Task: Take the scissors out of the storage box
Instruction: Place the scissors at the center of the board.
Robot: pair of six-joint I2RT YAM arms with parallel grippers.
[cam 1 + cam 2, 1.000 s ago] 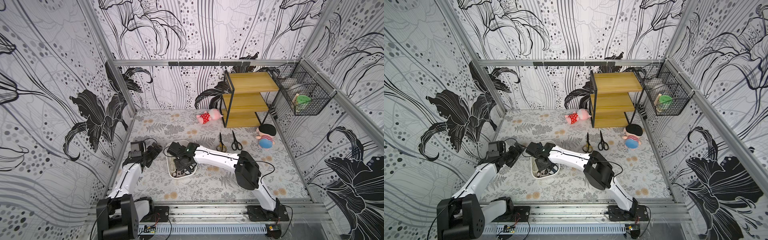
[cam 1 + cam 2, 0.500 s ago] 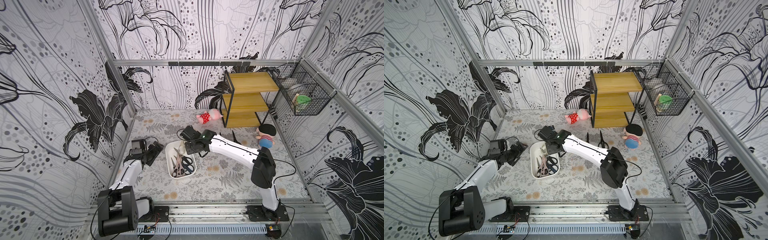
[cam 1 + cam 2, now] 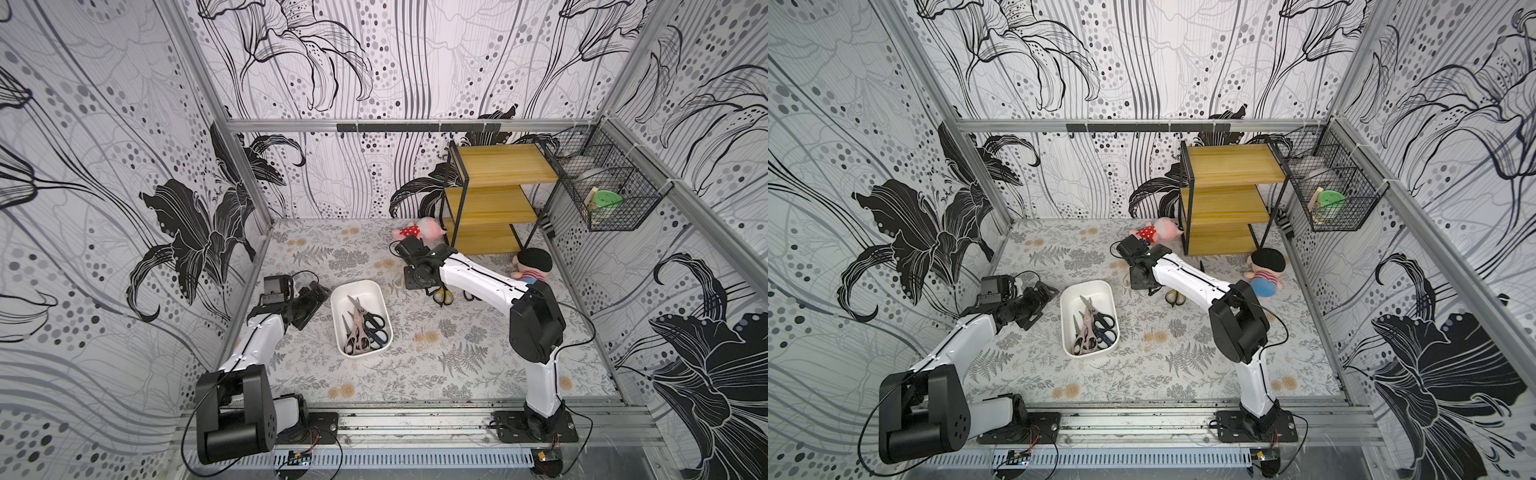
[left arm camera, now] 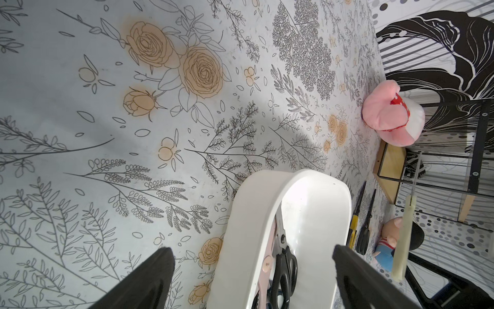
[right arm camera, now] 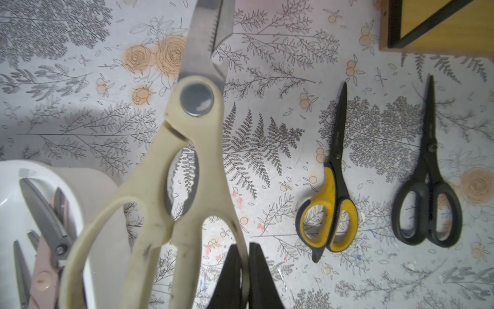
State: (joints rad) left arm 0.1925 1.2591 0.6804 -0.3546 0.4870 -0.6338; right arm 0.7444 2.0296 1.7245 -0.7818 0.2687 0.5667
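**Right tool** [image 5: 242, 250]: jaws pinched nearly together on one handle loop of the cream scissors [image 5: 192, 149]. The pair hangs clear of the desk [image 3: 436, 357], near the centre in both top views.

**Set out on the desk, beside it:** yellow-black pair [image 5: 330, 211] and black pair [image 5: 427, 198], side by side but apart, blades toward the wooden shelf [image 3: 494, 166].

**Left tool** [image 4: 251, 247]: jaws wide, holding nothing, just beside the left wall of the storage box [image 3: 361, 291].

**Storage box:** centre-left in both top views. It holds several overlapping pairs [image 3: 365, 328] with pinkish-beige, black and dark blue handles.

**Progress, as judged:** two pairs are out and a third is lifted but not yet laid down. The box is far from empty, so under half is done.
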